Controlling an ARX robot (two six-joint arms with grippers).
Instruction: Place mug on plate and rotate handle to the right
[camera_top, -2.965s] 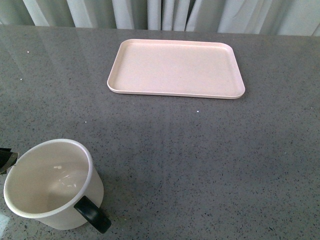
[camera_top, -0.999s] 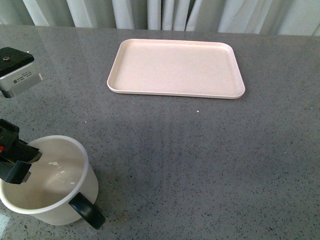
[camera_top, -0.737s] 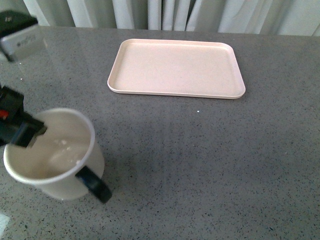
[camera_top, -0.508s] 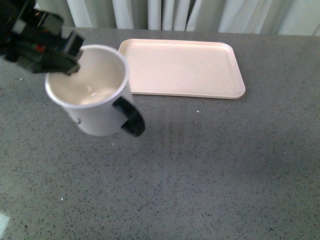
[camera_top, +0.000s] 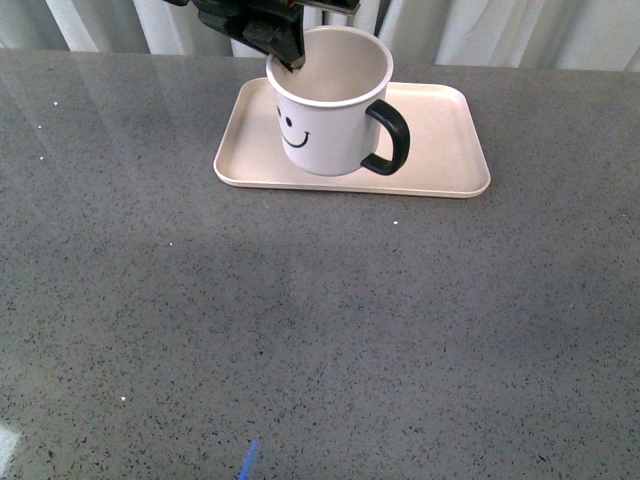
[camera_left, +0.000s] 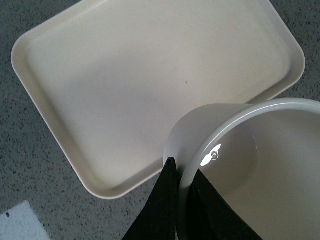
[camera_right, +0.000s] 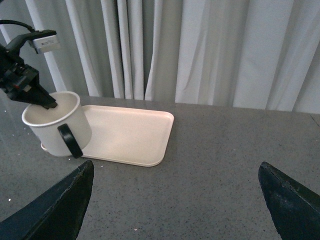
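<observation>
Mug (camera_top: 325, 120) carried from near-left table to plate (camera_top: 450, 150); front: handle (camera_top: 390, 138) points right, left gripper (camera_top: 288, 52) pinching its far-left rim; left wrist: fingers (camera_left: 159, 210) straddle rim, touchdown unclear; right wrist: right gripper (camera_right: 174, 172) spread wide, empty.

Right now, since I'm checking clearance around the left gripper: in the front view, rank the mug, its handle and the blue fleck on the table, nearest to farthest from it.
1. mug: the left gripper is clamped on its rim, far-left side.
2. handle: on the mug's right side.
3. blue fleck: on the table, by the near edge.
</observation>
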